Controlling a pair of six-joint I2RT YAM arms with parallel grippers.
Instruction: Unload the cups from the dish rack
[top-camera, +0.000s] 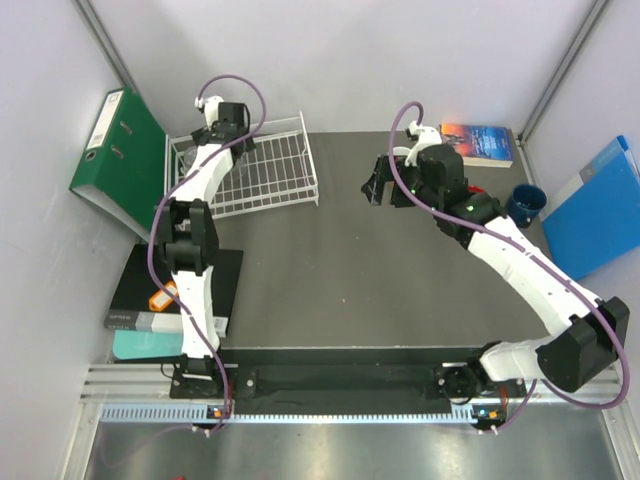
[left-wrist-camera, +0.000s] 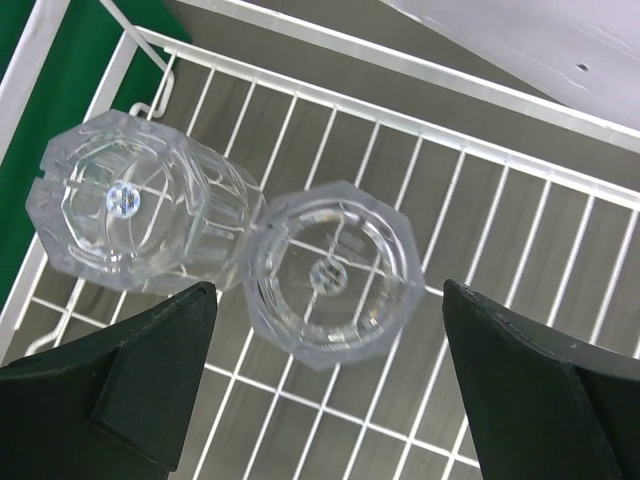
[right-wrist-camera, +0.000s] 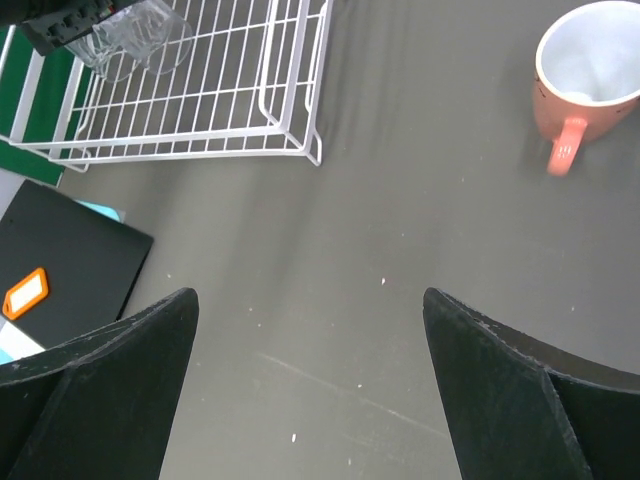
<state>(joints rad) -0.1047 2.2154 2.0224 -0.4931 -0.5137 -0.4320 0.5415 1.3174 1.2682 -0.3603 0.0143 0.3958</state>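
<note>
Twin arms, white shells and black joints: the left arm (top-camera: 200, 300) and right arm (top-camera: 520, 255), each trailed by a thin purple cable (top-camera: 152, 250). Tiny green lights (top-camera: 467, 207) dot the right arm's black wrist. The left gripper (left-wrist-camera: 325, 300) and right gripper (right-wrist-camera: 310, 300) bear broad, matte black, wedge-shaped fingers (left-wrist-camera: 150, 390).
</note>
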